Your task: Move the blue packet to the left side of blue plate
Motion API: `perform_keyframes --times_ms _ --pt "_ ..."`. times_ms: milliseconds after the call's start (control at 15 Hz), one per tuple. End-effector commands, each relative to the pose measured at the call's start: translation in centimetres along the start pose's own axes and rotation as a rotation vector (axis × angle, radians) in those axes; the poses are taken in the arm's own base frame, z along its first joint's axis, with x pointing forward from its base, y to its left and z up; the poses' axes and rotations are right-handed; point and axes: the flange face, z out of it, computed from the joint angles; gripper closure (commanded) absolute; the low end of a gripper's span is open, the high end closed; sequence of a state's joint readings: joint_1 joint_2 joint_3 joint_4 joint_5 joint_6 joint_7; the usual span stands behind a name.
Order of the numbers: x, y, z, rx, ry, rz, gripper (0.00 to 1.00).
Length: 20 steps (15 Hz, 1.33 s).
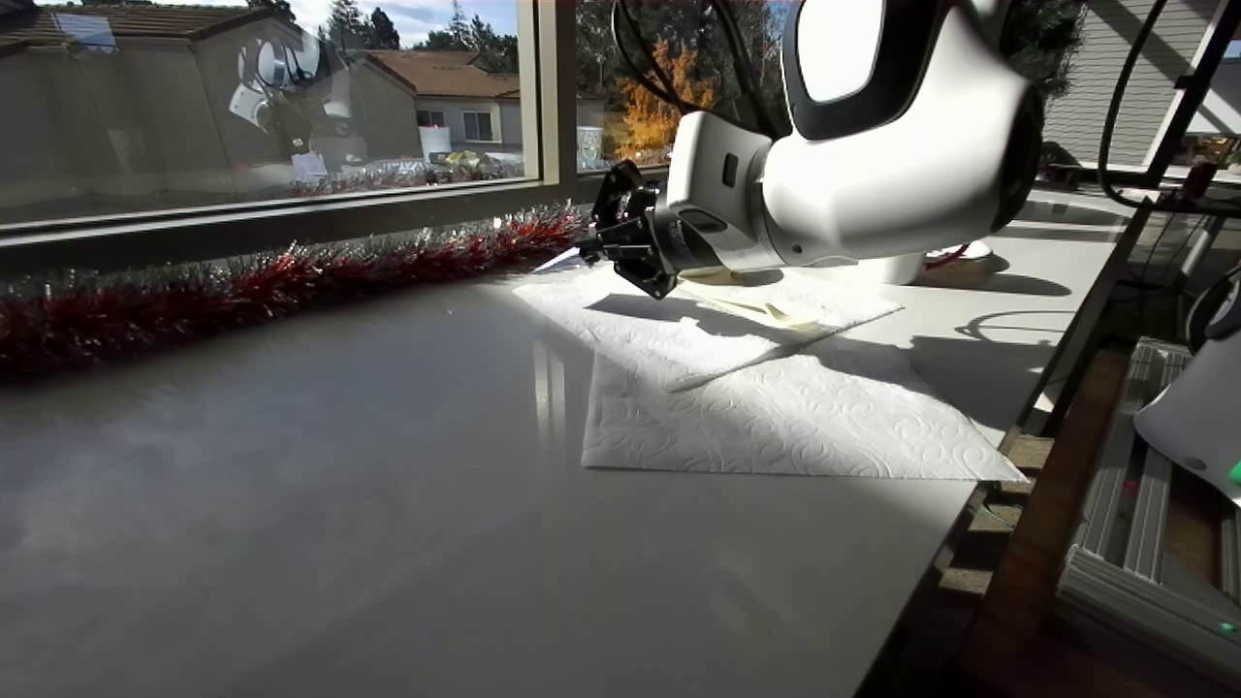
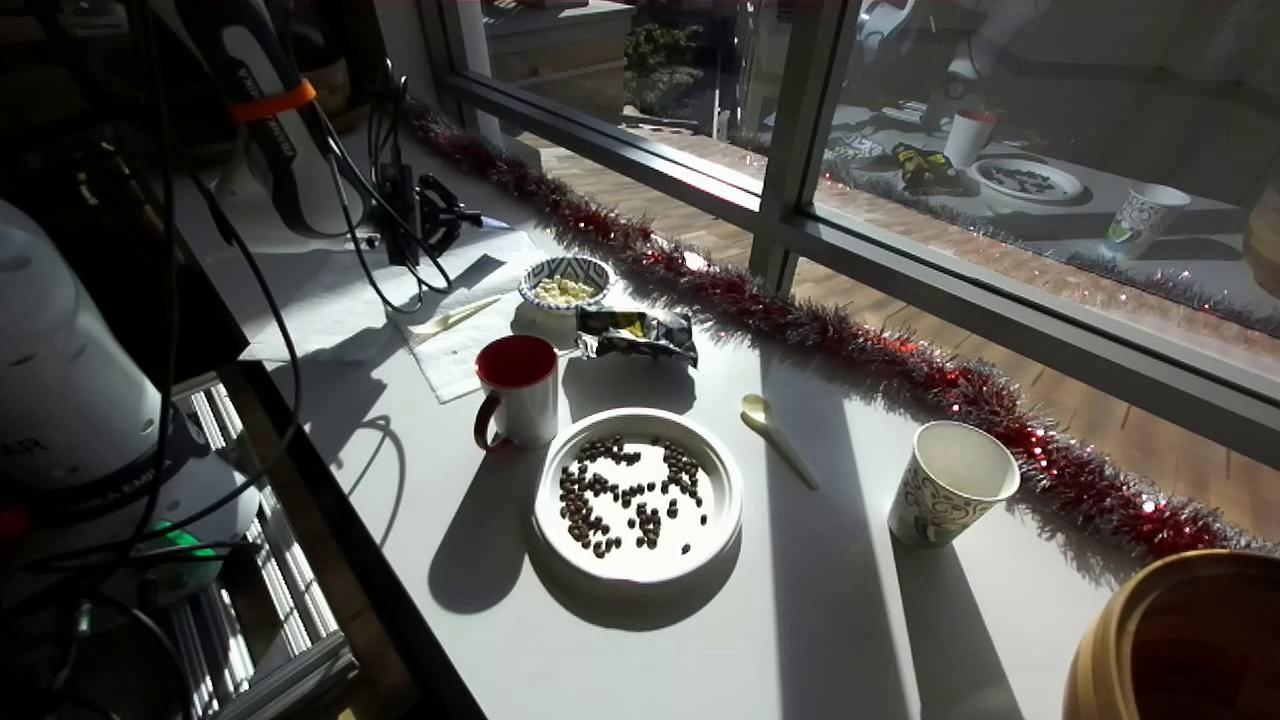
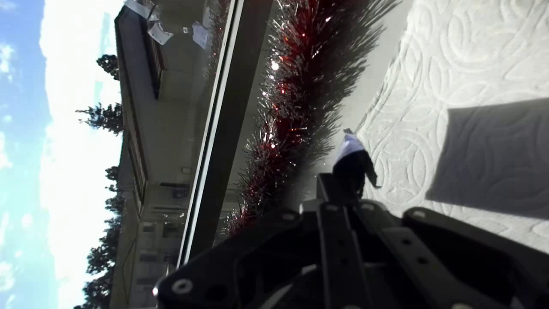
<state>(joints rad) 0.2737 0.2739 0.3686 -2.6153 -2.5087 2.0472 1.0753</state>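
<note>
Gripper (image 3: 346,195): pinching blue packet (image 3: 349,148), near the window-side edge of the counter (image 2: 640,665).
Blue plate (image 2: 569,267): near that edge, apart from blue packet, holding pale pieces (image 2: 562,291).

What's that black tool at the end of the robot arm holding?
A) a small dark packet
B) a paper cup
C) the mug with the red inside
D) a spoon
A: in the wrist view, the tool is closed on a small dark packet whose pale end pokes out past it.
</note>
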Motion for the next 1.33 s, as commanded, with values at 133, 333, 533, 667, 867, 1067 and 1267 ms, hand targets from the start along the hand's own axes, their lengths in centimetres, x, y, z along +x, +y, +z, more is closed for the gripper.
perform_keyframes --times_ms 133,333,533,667,867,1067,1267 --pt "0.4 -0.5 0.6 -0.021 -0.014 -0.005 1.0" --pt "0.3 -0.7 1.0 -0.065 -0.036 -0.015 1.0" --pt "-0.1 -1.5 1.8 -0.079 -0.059 -0.024 1.0" --pt "-0.4 -2.0 2.3 -0.085 -0.075 -0.029 1.0" --pt "-1.0 -2.7 3.3 -0.094 -0.099 -0.033 1.0" --pt "-1.2 -3.5 3.9 -0.083 -0.101 -0.031 1.0" --pt "-1.7 -3.7 4.2 -0.06 -0.103 -0.028 0.68"
